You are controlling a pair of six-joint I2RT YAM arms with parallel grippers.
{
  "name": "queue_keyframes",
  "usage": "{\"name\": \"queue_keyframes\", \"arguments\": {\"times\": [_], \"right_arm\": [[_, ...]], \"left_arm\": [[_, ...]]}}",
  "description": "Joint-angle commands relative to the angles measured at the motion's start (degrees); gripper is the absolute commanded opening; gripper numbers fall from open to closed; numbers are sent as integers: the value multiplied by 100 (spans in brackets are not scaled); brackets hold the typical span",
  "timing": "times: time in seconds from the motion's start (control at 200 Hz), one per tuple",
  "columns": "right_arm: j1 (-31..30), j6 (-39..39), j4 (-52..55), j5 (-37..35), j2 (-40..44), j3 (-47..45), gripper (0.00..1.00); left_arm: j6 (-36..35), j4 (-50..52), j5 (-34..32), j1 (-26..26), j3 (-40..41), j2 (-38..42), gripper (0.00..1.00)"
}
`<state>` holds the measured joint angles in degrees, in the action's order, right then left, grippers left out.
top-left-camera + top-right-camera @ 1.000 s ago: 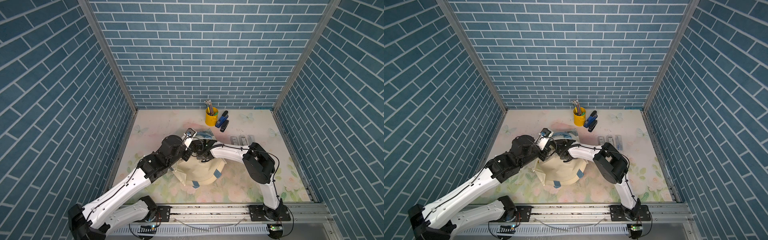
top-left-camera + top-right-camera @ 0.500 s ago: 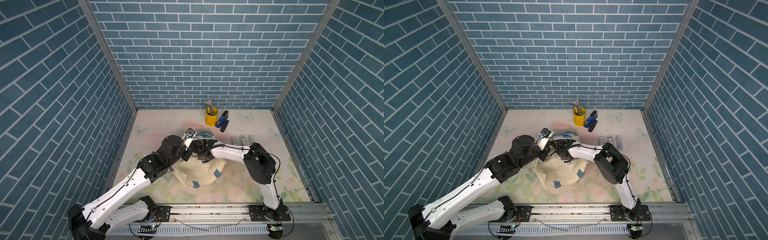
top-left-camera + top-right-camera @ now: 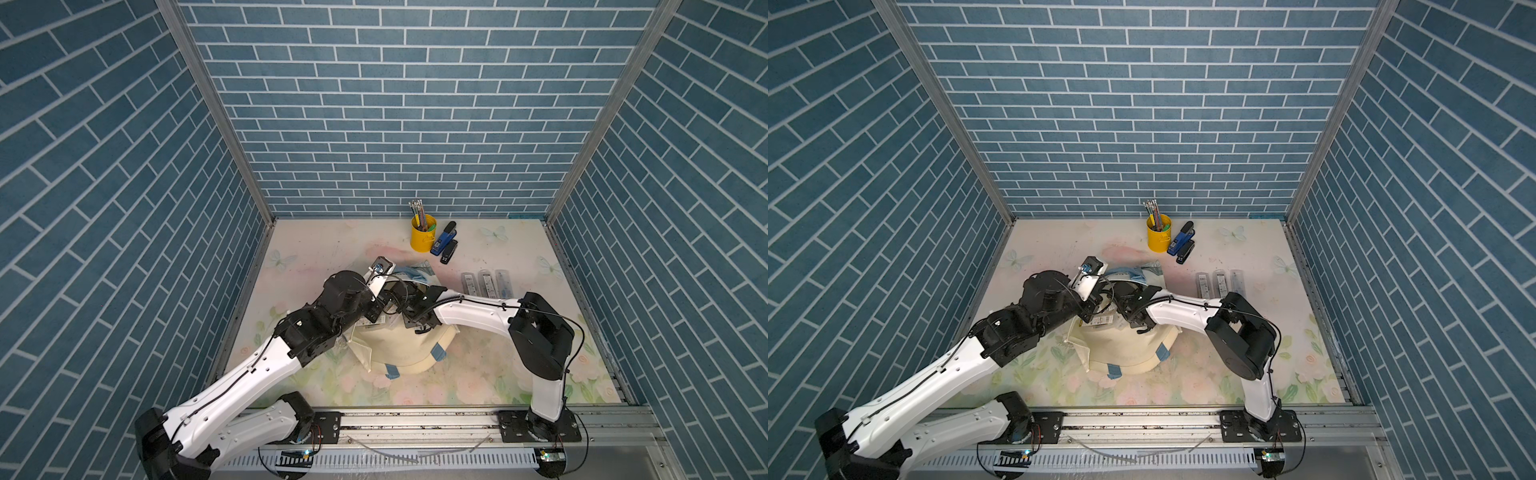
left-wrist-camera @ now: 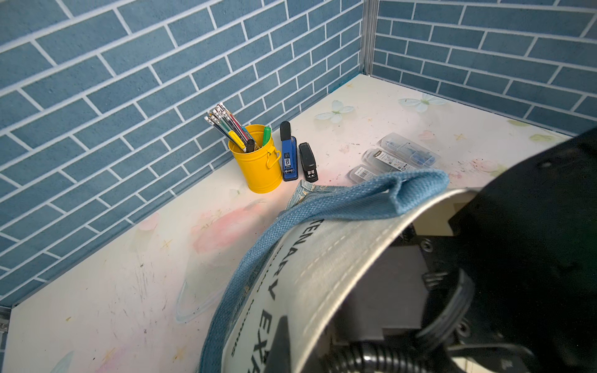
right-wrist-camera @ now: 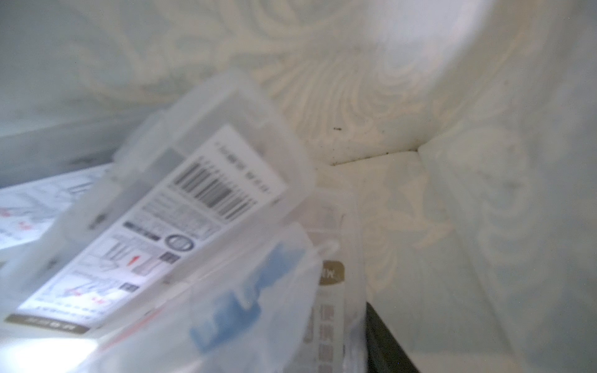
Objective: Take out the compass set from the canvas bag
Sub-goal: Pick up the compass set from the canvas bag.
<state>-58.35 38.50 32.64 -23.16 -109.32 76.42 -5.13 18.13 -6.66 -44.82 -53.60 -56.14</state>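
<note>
Two arms meet at the canvas bag, which stands on the floral table with its open mouth facing up. Its rim is pinched by the left gripper, pressed together on the fabric. The right gripper is sunk inside the bag, and whether its claw is spread or closed cannot be told. At least three compass sets are counted inside, blurred, overlapped and leaning. A slip on the smooth plastic may be expected, or two sets caught at once. If the rim were lost, the mouth would likely collapse onto the arm. Farther off, three compass-set cases are laid side by side, then one blue stapler, one black stapler and one yellow pencil cup.
</note>
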Motion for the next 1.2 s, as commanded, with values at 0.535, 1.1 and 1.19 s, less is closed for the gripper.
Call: {"name": "queue_keyframes", "arguments": {"times": [0.535, 1.1, 1.19], "right_arm": [[-89, -1175, -230, -24, 673, 243, 31], [-162, -2056, -913, 167, 1326, -363, 31], [-159, -2183, -1022, 204, 1443, -507, 30]], "left_arm": [[-72, -196, -167, -36, -269, -33, 0], [-103, -328, -477, -27, -369, -116, 0], [-106, -344, -551, -27, -371, -110, 0]]}}
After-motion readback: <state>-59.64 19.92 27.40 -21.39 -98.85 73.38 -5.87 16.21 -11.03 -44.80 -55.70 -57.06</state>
